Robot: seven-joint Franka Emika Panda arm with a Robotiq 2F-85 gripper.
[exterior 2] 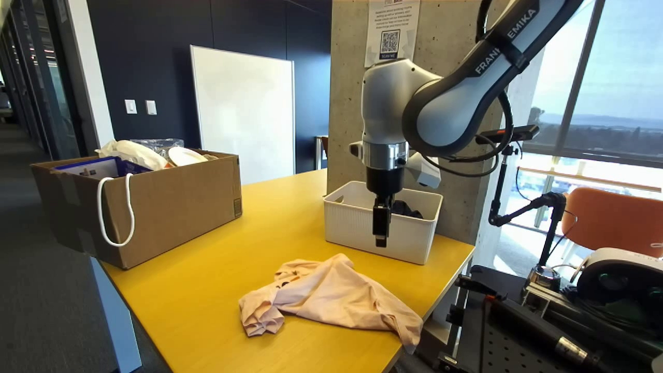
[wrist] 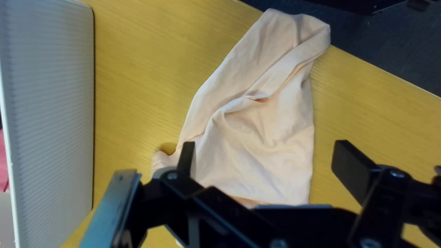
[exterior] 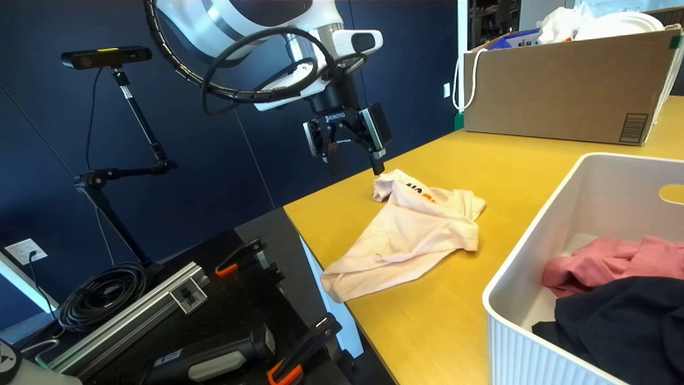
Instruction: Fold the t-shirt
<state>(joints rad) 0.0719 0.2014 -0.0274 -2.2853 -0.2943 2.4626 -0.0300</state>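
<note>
The pale cream t-shirt (exterior: 411, 235) lies crumpled on the yellow table, its narrow end lapping over the table's edge. A bit of dark and orange lettering shows near one bunched end in both exterior views; most of the print is hidden in the folds. In the wrist view the t-shirt (wrist: 255, 137) stretches away from the jaws, with a long crease along it. My gripper (exterior: 352, 163) hangs above the table, apart from the cloth. Its fingers (wrist: 353, 168) are spread wide with nothing gripped between them.
A white ribbed bin (exterior 2: 357, 228) stands on the table beside the t-shirt, holding a pink garment (exterior: 604, 262) and a dark navy garment (exterior: 620, 326). A full cardboard box (exterior 2: 181, 207) with a white cord handle sits at another side. Beyond the table edge is a black cart (exterior: 235, 321).
</note>
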